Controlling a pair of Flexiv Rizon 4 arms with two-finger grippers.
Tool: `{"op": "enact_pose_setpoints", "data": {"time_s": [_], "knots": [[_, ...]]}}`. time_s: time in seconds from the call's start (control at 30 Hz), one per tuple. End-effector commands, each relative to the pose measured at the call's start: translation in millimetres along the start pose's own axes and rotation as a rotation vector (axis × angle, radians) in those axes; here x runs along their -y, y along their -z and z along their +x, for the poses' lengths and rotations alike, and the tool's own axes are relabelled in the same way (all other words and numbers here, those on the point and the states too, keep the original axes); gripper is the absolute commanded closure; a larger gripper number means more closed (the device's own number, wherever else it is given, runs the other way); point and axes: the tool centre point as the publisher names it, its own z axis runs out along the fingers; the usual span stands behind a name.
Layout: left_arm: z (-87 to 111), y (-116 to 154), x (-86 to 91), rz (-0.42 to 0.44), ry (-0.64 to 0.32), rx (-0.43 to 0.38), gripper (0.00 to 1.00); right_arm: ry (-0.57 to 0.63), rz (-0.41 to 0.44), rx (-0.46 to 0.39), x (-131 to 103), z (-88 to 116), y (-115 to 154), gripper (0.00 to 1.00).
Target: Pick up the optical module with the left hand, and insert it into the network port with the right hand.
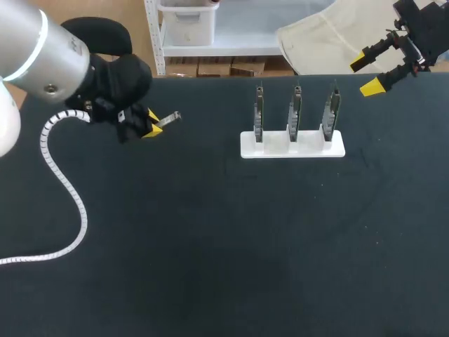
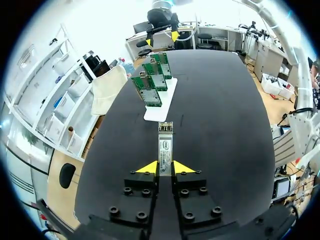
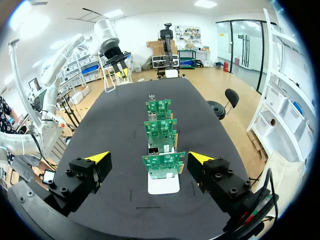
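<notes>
The wide black tabletop (image 1: 210, 267) leaves plenty of room, so the risks lie in the narrow work around the white rectangular plastic stand (image 1: 292, 145). The silver-and-black left arm (image 1: 42, 49) sits well to the left of that stand, its jaws closed on the rear end of the slim silver metal optical module (image 2: 165, 145). The module's free end points toward the stand. The black right arm (image 1: 421, 28) hangs beyond the stand's right-hand end, its jaws wide open and empty, yellow fingertips (image 3: 98, 157) well apart.

The handover is the first hazard: both arms must meet near the stand, and a poor approach could knock them together or clip the three upright green circuit boards (image 3: 163, 165) standing in it.

Nothing visible fixes the stand down — an off-axis push during insertion would likely slide or tip it.

The module is pinched only at one end, so a crooked grab by the right jaws could twist it loose and drop it.

Smallest of all, the little metal network port (image 3: 153, 149) leaves scant margin — a tilted module would probably jam at its mouth.
</notes>
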Motion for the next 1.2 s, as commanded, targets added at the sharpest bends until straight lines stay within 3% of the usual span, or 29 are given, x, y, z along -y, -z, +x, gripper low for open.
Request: {"op": "enact_pose_setpoints", "data": {"time_s": [0.03, 0.37, 0.67, 0.93, 1.0, 1.03, 1.2], "knots": [[-14.8, -7, -5.8, -0.033, -0.028, 0.070, 1.00, 0.000, -0.001, 0.000, 1, 0, 0, 0.00], [-108.2, -18, -50.6, -0.073, -0.163, 0.289, 1.00, 0.000, -0.001, 0.000, 1, 0, 0, 0.00], [-178.4, -41, -62.1, -0.019, -0.202, 0.513, 1.00, 0.000, -0.001, 0.000, 1, 0, 0, 0.00], [-215.7, -61, -69.9, 0.033, -0.163, 0.696, 1.00, 0.000, -0.001, 0.000, 1, 0, 0, 0.00], [-219.1, -62, -70.1, 0.037, -0.173, 0.691, 1.00, 0.000, -0.001, 0.000, 1, 0, 0, 0.00], [-218.8, -62, -70.1, 0.028, -0.170, 0.646, 1.00, 0.000, -0.001, 0.000, 1, 0, 0, 0.00], [-218.8, -62, -70.1, 0.028, -0.170, 0.646, 1.00, 0.000, -0.001, 0.000, 1, 0, 0, 0.00]]}}
